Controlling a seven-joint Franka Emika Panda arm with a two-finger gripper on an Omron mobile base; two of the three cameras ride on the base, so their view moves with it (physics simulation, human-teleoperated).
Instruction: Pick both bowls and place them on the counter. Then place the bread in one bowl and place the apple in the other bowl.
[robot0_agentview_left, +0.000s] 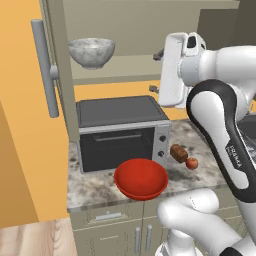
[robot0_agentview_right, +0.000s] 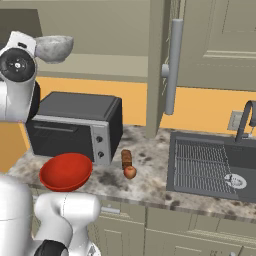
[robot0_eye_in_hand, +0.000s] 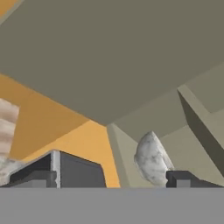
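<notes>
- Left base view: a kitchen with an orange wall, beige cabinets and a speckled counter (robot0_agentview_left: 95, 187). A dark toaster oven (robot0_agentview_left: 122, 132) stands at the back of the counter.
- The red bowl (robot0_agentview_left: 141, 178) sits at the counter's front edge, just before the oven door.
- The bread (robot0_agentview_left: 178, 153) lies right of the oven's lower corner, with the apple (robot0_agentview_left: 192, 163) just beside it, nearer the front edge.
- The marbled bowl (robot0_agentview_left: 92, 52) rests upright on a shelf of the open upper cabinet, above the oven and well apart from the counter.
- The cabinet door (robot0_agentview_left: 22, 110) stands open at left, with a long grey handle (robot0_agentview_left: 45, 67).
- The white arm rises from the lower right; its hand is raised at shelf height, right of the marbled bowl and apart from it.
- Right base view: the same counter (robot0_agentview_right: 150, 182), with a dark sink basin (robot0_agentview_right: 212, 167) and faucet (robot0_agentview_right: 245, 120) at right.
- The red bowl (robot0_agentview_right: 66, 171) is at the front edge, left of the bread (robot0_agentview_right: 126, 158) and apple (robot0_agentview_right: 130, 172), which touch or nearly touch.
- The marbled bowl (robot0_agentview_right: 54, 48) is on the cabinet shelf at upper left, partly hidden behind the arm.
- Hand view (rolled): cabinet panels and the orange wall form the background.
- The gripper (robot0_eye_in_hand: 113, 178) has its 2 fingertips spread wide, with nothing between them.
- The marbled bowl (robot0_eye_in_hand: 151, 158) appears just above the right fingertip (robot0_eye_in_hand: 180, 178); contact cannot be judged. The toaster oven (robot0_eye_in_hand: 76, 171) lies behind the left fingertip.
</notes>
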